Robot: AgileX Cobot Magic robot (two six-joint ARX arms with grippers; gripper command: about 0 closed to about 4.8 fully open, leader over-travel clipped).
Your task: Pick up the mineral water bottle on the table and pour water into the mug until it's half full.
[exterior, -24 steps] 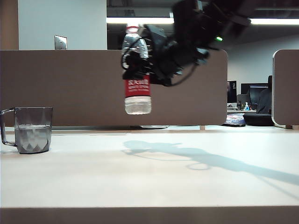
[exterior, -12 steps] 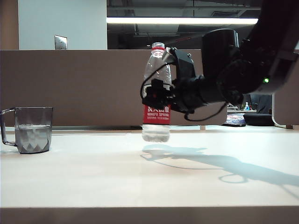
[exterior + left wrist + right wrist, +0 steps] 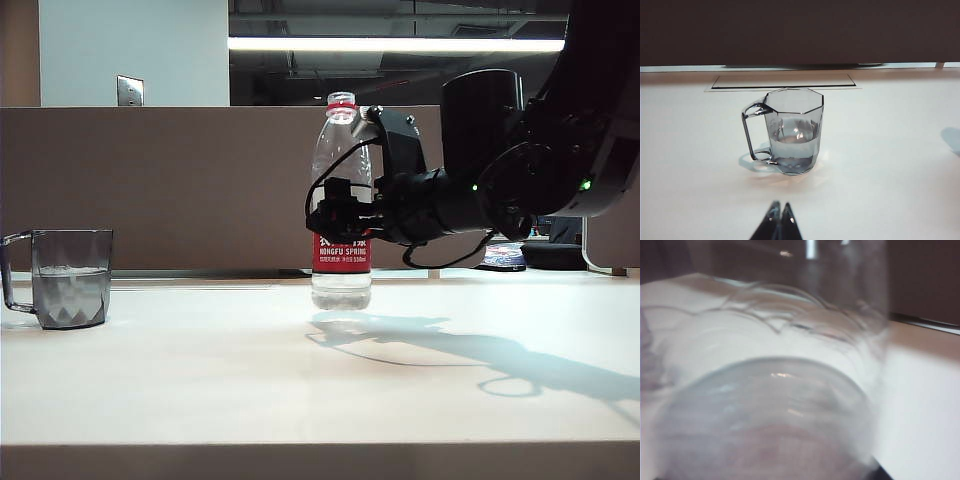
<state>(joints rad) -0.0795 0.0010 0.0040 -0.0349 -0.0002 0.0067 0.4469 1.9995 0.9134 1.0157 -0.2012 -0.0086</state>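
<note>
Mug (image 3: 70, 278), one only, stands at the worktop's (image 3: 200, 370) far left, water (image 3: 794, 145) about halfway up, so pouring looks finished. Left gripper's fingers (image 3: 781, 221) rest pressed together before it, empty. One mineral water bottle (image 3: 341, 200) stands upright mid-worktop; right gripper (image 3: 335, 210) flanks its label, grip unclear.

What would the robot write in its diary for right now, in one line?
right gripper: around mineral water bottle, upright on table | mug: about half full | left gripper: shut, near mug
</note>
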